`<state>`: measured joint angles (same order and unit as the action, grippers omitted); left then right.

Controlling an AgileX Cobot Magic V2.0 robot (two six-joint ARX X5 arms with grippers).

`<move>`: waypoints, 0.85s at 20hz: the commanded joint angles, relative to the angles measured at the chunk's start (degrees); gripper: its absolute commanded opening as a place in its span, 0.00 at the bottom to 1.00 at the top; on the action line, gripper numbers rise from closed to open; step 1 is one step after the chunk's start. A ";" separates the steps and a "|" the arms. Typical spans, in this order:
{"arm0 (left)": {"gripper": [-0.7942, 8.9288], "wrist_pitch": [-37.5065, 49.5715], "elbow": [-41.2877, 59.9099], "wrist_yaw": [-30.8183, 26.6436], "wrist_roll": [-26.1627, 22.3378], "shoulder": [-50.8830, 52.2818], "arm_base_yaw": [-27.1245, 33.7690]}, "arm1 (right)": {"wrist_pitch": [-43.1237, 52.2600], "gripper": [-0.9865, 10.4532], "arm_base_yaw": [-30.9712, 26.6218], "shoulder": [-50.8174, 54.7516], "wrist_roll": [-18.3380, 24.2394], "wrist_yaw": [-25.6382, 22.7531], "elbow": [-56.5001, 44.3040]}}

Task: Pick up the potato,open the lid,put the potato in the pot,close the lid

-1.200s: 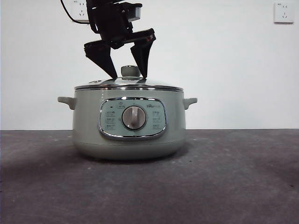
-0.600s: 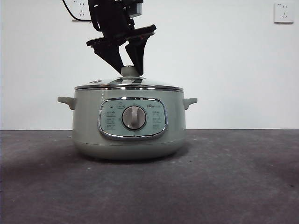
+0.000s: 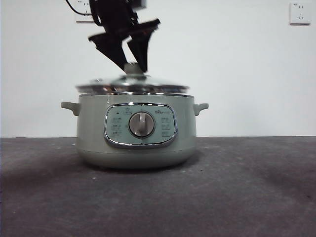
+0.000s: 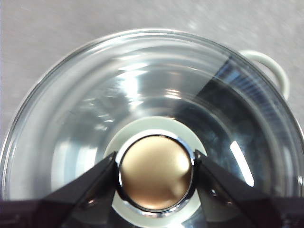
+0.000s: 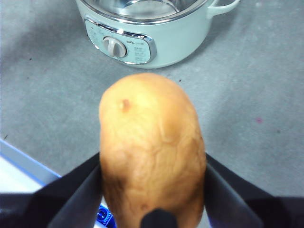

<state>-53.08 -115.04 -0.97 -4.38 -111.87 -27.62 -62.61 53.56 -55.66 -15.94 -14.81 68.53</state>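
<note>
Potato (image 5: pixel 152 152) in right gripper (image 5: pixel 153 178), lid (image 3: pixel 132 85) lifted

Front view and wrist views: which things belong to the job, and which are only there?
For the job:
- large tan-brown potato, held by right claw
- clear glass lid, knob gripped by left claw
- squat pale sage-green pot

Only there:
- white wall sockets
- grey table

Clear glossy glass lid (image 4: pixel 118 95) with shiny metal-capped knob (image 4: pixel 156 172); smooth glossy pot (image 3: pixel 94 133); rough matt potato (image 5: pixel 152 142)
</note>
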 commanded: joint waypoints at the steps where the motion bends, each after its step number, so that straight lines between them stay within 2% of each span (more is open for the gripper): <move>1: 0.07 1.51 -0.92 -0.33 -1.79 3.82 2.03 | 3.28 0.08 0.00 -2.75 -2.14 -0.15 -0.22; 3: 0.07 1.11 -0.92 -0.35 -3.39 5.25 3.91 | 7.13 0.08 -0.07 -5.57 -2.12 0.44 0.13; 6: 0.07 0.46 -0.92 -0.48 -3.98 6.82 8.24 | 8.94 0.08 -2.19 -12.22 -1.97 4.39 4.70; 10: 0.07 -0.04 -0.92 -0.09 -4.15 7.52 15.23 | 7.74 0.08 -6.51 -24.57 -1.40 8.72 16.59; 13: 0.07 -0.15 -0.92 -0.09 -4.44 7.52 20.22 | 7.54 0.08 -10.12 -35.50 1.05 11.45 26.25; 17: 0.07 -0.15 -0.92 0.59 -4.42 7.52 25.24 | 7.30 0.08 -12.92 -51.04 3.15 12.07 41.11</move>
<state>-54.89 -115.09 -0.75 -7.99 -105.93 -2.07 -55.44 40.40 -106.10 -13.67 -2.94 109.27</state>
